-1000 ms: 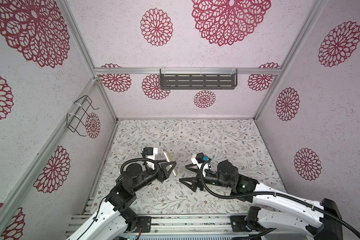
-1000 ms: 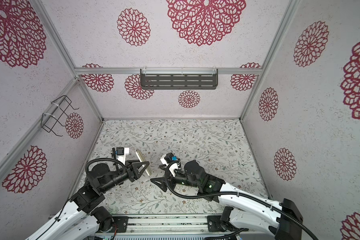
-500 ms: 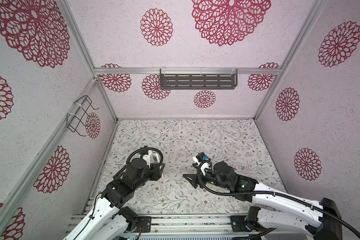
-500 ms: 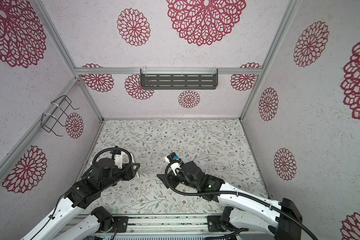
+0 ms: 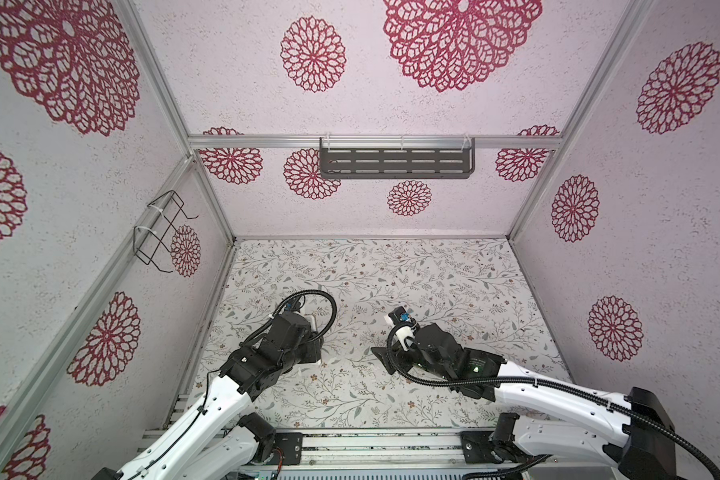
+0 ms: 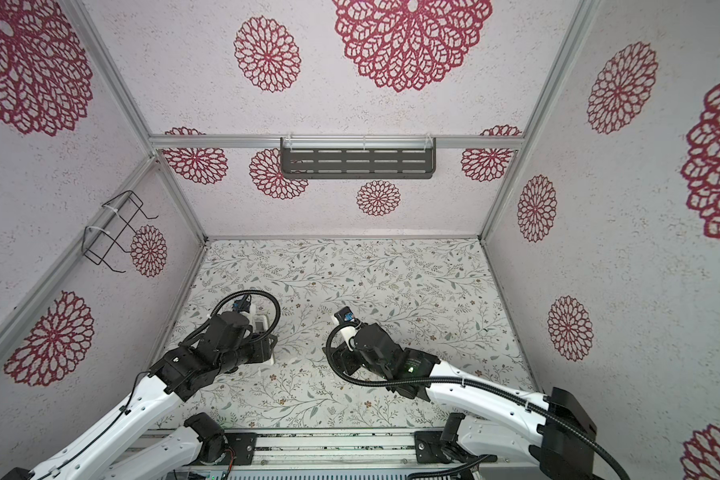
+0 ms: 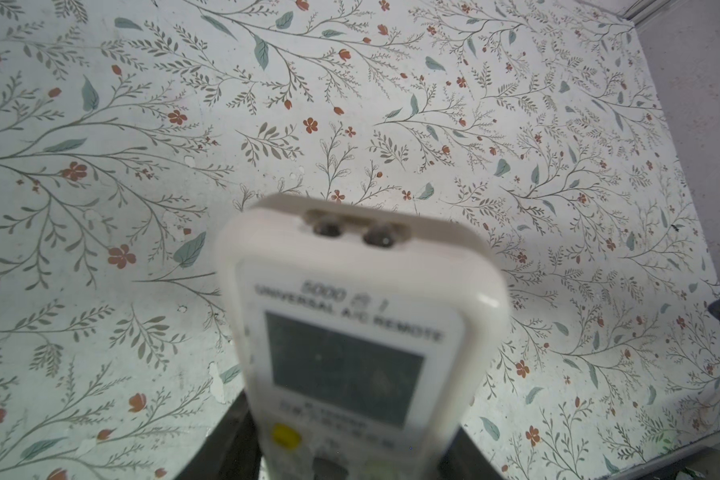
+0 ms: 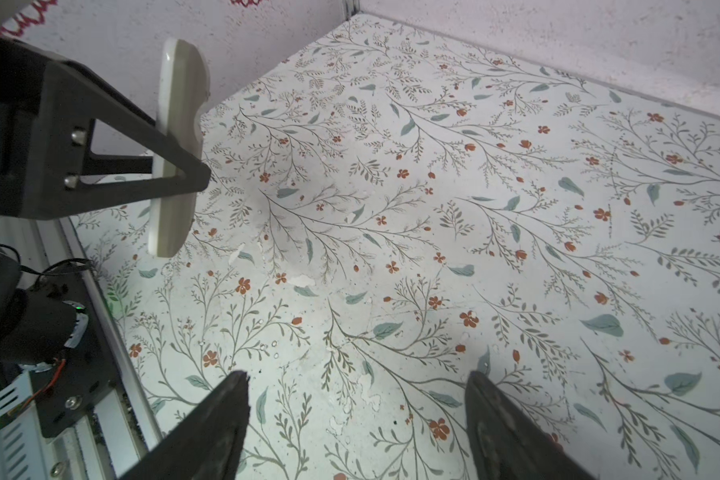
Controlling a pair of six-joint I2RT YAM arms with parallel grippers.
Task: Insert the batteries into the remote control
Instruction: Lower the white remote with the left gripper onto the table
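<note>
The white remote control (image 7: 352, 332) is clamped in my left gripper (image 7: 350, 457), screen and buttons facing the left wrist camera, its two emitter bulbs at the far end. In the right wrist view the remote control (image 8: 179, 137) is seen edge-on above the table, with the left gripper (image 8: 171, 170) shut around its middle. In both top views only white bits of the remote control (image 5: 312, 325) (image 6: 262, 324) show past the left wrist. My right gripper (image 8: 356, 382) (image 5: 385, 359) hangs open and empty over the table, to the right of the remote. The batteries are out of view.
The floral table top (image 5: 391, 274) is walled on three sides. A dark slotted shelf (image 5: 395, 158) hangs on the back wall and a wire basket (image 5: 161, 232) on the left wall. A metal rail (image 5: 371, 444) runs along the front edge.
The left arm has turned its wrist, so the remote went from standing on edge to a flatter tilt, its face turned more upward. The right gripper has drawn slightly to the right and stays open.
</note>
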